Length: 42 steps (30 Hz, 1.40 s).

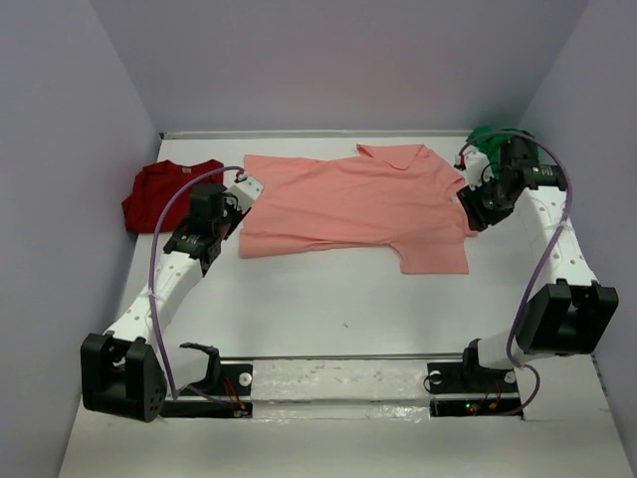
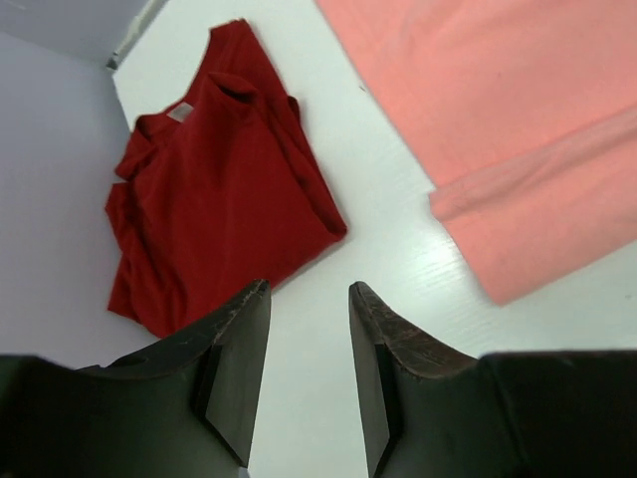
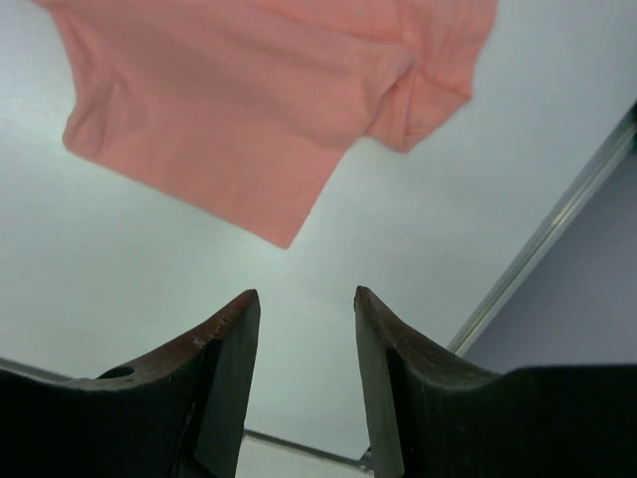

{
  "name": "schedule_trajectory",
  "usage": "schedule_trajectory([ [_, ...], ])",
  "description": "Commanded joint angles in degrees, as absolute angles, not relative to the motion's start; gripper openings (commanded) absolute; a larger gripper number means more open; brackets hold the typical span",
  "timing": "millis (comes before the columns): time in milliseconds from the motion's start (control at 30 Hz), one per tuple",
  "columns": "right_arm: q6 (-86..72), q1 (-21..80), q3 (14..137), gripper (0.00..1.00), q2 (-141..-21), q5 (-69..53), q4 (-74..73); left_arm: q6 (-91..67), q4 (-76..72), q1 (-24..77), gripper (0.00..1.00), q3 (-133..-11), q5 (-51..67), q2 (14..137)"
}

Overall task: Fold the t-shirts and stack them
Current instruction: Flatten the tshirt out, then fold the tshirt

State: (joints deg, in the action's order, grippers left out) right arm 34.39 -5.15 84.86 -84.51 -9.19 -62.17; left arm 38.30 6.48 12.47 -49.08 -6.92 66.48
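Cloth of salmon-pink shirt lies smooth, spread.

Left gripper, black two-finger on white arm, reaches twd 1 o'clock, jaws parted, empty. Right gripper points twd 11 o'clock, jaws parted, empty.

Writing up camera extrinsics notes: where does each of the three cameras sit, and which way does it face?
Top external: above and behind the bases, looking down and forward over the table; both arms show whole, left arm and right arm.
Left wrist: on the left arm, looking down past its open, empty jaws at the dark red shirt.
Right wrist: on the right arm, looking down past its open, empty jaws at table and wall.
Shared: the salmon-pink shirt shows in all three.
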Motion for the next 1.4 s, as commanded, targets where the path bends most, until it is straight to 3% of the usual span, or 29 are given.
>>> schedule_trajectory([
  [0,42.4,-4.1,78.4,0.47,-84.5,-10.5,-64.8,36.3,6.1,11.1,0.5,-45.3,-2.7,63.8],
  [200,45.6,-0.6,70.8,0.48,-80.4,-14.0,-67.9,35.8,5.6,9.1,0.51,-39.7,-0.3,59.2],
  [467,44.1,7.1,64.3,0.48,-83.8,-9.7,-58.5,34.6,3.2,6.1,0.54,-34.5,5.5,54.1],
  [833,43.4,8.3,63.4,0.5,-95.0,-3.3,-47.0,34.5,3.7,5.5,0.55,-34.7,5.0,54.1],
  [1367,43.2,8.3,66.3,0.52,-102.7,-3.6,-46.1,35.3,3.7,5.5,0.55,-34.8,4.5,54.3],
])
